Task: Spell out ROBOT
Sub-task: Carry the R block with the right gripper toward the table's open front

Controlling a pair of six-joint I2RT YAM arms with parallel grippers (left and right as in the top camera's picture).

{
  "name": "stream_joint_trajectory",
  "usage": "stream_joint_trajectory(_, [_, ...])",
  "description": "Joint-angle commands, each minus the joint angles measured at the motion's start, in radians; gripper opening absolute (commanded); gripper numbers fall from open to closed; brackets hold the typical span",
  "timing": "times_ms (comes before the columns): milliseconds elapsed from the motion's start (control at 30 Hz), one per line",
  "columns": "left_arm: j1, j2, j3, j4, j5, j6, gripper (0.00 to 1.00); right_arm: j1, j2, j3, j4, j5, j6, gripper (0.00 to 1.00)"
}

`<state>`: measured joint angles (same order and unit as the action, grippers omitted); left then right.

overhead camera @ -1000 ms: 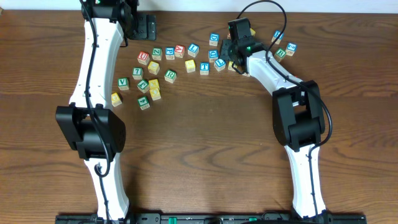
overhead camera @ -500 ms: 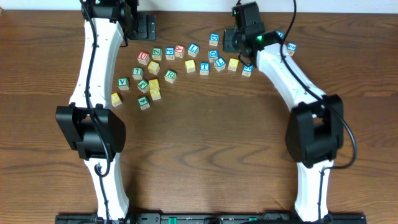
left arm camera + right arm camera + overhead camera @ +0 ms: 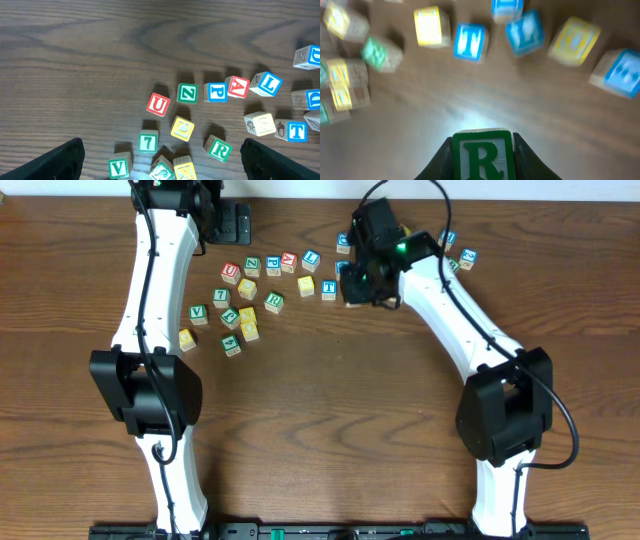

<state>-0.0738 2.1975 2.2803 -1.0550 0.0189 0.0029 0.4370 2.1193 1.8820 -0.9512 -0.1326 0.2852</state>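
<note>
Moved: right gripper point(image 3: 358, 284) swung down and left from the top edge since half a second ago, and ended up over the blue cubes point(image 3: 345, 242) at upper centre of the overhead frame.
Right jaws: narrowed onto R point(image 3: 482, 156), pinching its two side faces, with the green letter facing the wrist camera.
Why so: the side grip kept the printed face up and readable, likely so it could go down as the word's first letter.
R height: it looked lifted off the table point(image 3: 330, 410), though blur made that a guess.
Left jaws: left gripper point(image 3: 170, 162) was spread fully wide with nothing between, parked over the left scatter.
Waiting: T point(image 3: 469, 41) and yellow cube point(image 3: 433, 26) lay above R in the wrist frame; B could not be picked out.
Around: spare R point(image 3: 218, 148), red U point(image 3: 158, 104) and red A point(image 3: 238, 87) sat mid-frame in the left wrist view.
In the way: cubes were crowded close beneath the right arm, so a careless descent could have knocked T.
</note>
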Motion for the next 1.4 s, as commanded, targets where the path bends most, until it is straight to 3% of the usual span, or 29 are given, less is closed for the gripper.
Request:
stream_joint_trajectory(0, [0.001, -0.022, 0.020, -0.006, -0.012, -0.005, 0.98, 0.044, -0.003, -0.015, -0.035, -0.020, -0.010, 0.19])
stream_joint_trajectory(500, [0.001, -0.022, 0.020, -0.006, -0.012, -0.005, 0.98, 0.207, -0.002, -0.249, 0.135, -0.021, 0.121, 0.18])
stream_joint_trajectory(1367, [0.001, -0.022, 0.020, -0.006, -0.012, -0.005, 0.98, 0.309, 0.015, -0.282, 0.263, 0.143, 0.224, 0.26])
